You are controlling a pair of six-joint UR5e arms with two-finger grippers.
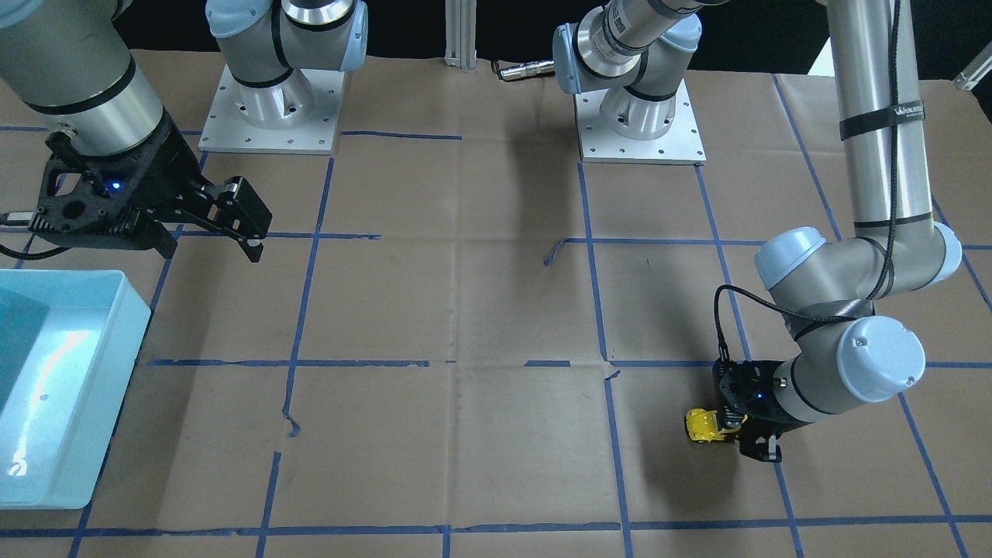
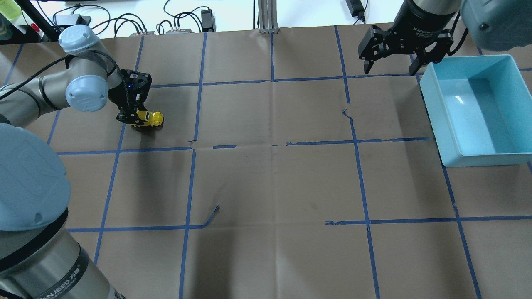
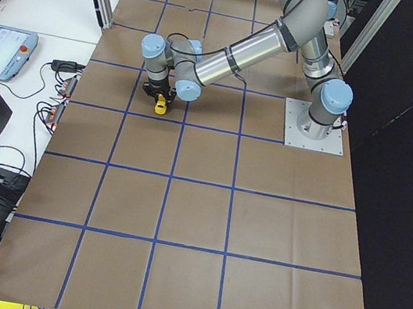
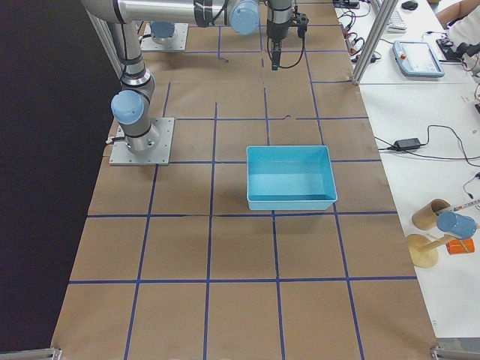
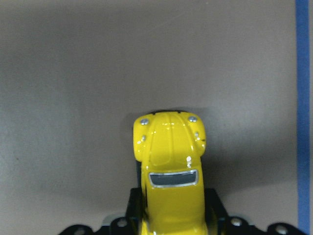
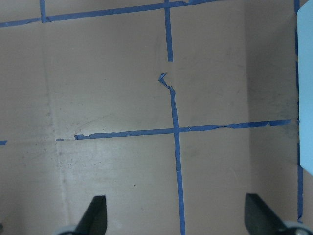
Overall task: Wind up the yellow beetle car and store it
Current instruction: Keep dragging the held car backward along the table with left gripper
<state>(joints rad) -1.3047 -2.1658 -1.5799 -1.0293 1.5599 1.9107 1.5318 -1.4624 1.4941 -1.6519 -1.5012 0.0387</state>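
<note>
The yellow beetle car (image 2: 150, 118) is a tiny yellow toy with dark windows. It sits low on the brown paper at the table's far left, its rear between the fingers of my left gripper (image 2: 134, 117). In the left wrist view the car (image 5: 169, 169) fills the lower middle, nose pointing away, with the gripper (image 5: 171, 215) shut on its sides. It also shows in the front-facing view (image 1: 707, 425) beside the left gripper (image 1: 736, 430). My right gripper (image 2: 390, 62) is open and empty, high above the table next to the blue bin (image 2: 478, 106).
The light blue bin (image 1: 58, 387) is an open rectangular tray at the table's right end. The table (image 2: 274, 182) is covered in brown paper with a blue tape grid. Both arm bases (image 1: 271, 108) stand at the robot's edge. Cables and equipment lie beyond the far edge.
</note>
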